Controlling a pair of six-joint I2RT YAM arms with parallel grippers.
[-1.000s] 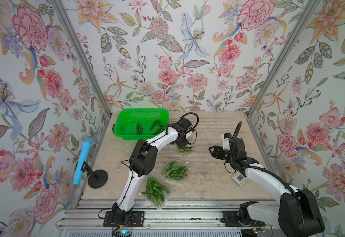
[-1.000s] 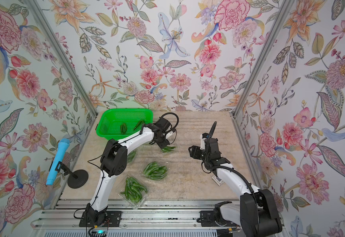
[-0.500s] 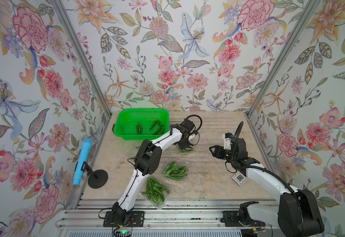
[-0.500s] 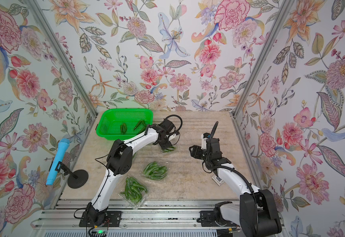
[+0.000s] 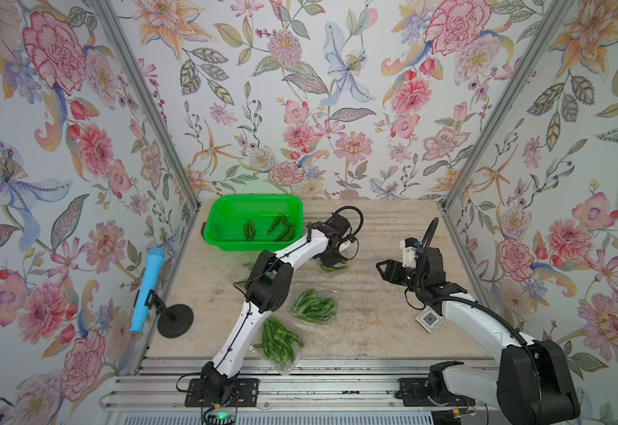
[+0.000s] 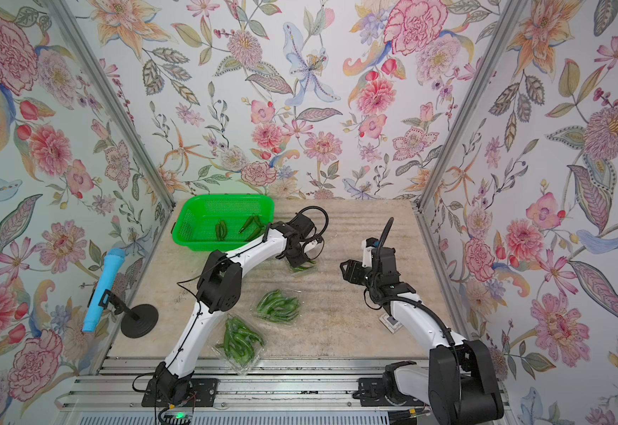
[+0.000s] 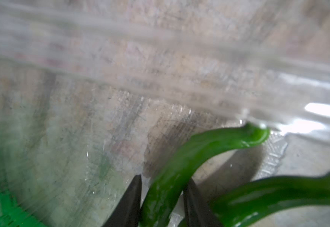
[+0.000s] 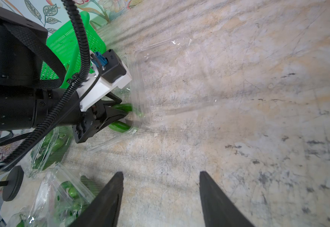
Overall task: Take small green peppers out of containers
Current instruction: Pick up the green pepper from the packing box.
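Small green pepper point(image 7: 180, 167) pinched in the left gripper point(image 7: 164, 176), inside an open clear container point(image 8: 140, 94) on the table point(image 5: 373, 312), near the green basket point(image 5: 223, 220) holding loose peppers point(image 5: 281, 228), two full packs point(image 5: 315, 305) nearer the front, right gripper point(image 8: 161, 172) spread wide above bare tabletop

- My white-and-black left arm point(image 5: 300, 249) stretches forward, wrist bent down; the black left gripper point(image 7: 163, 177) pinches a slender glossy green pepper point(image 7: 180, 163).
- My white-and-black right arm point(image 5: 476, 312) hovers low; the black right gripper point(image 8: 161, 173) is spread and empty.
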